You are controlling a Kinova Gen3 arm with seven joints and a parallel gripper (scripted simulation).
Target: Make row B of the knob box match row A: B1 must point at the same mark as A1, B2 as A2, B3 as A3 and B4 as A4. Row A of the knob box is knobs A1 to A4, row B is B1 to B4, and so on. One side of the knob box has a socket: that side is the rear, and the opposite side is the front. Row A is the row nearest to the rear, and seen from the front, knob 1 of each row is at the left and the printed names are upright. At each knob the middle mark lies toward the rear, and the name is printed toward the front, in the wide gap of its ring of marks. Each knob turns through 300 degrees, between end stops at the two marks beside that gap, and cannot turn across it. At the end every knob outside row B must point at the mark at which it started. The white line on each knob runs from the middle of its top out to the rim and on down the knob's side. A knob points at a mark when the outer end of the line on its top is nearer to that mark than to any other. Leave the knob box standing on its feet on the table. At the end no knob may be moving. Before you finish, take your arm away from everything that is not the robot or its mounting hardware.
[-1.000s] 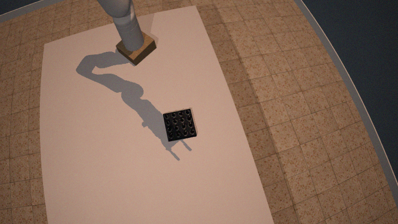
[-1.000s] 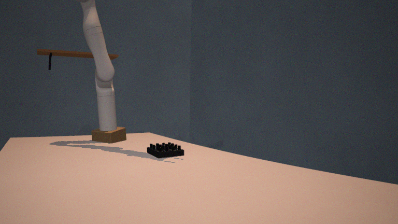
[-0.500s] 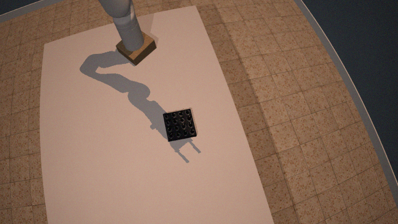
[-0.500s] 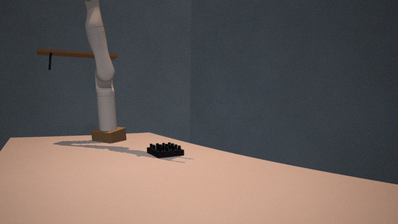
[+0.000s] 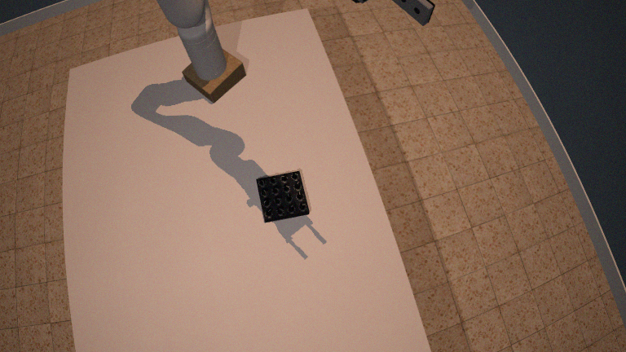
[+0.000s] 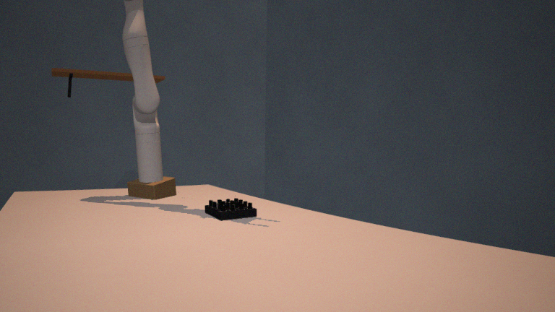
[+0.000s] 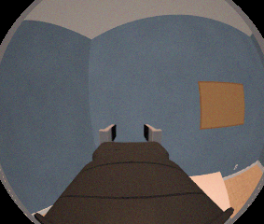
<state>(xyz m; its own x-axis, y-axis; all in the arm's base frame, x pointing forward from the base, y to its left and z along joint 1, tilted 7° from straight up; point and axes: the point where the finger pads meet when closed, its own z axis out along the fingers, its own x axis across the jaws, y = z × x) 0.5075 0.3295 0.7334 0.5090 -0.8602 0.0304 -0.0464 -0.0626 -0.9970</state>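
The black knob box (image 5: 287, 217) (image 6: 239, 214) stands flat on the table, with its upright black knobs in a four-by-four grid on top. It is small in the top and exterior views; the printed names, the socket and the directions of the white lines cannot be read. My gripper (image 5: 447, 2) (image 7: 130, 130) is open and empty, high above the table, at the top edge of the top view. The wrist view looks at the walls between the fingers, and the box does not show there. The gripper is out of frame in the exterior view.
The arm's wooden base block (image 5: 226, 84) (image 6: 164, 189) stands on the pale table (image 5: 184, 260) (image 6: 245, 263) (image 7: 213, 184), behind the box in the exterior view. The arm's shadow falls around the box. A brown shelf (image 6: 94, 74) is on the wall, and a brown panel (image 7: 222, 105) shows in the wrist view.
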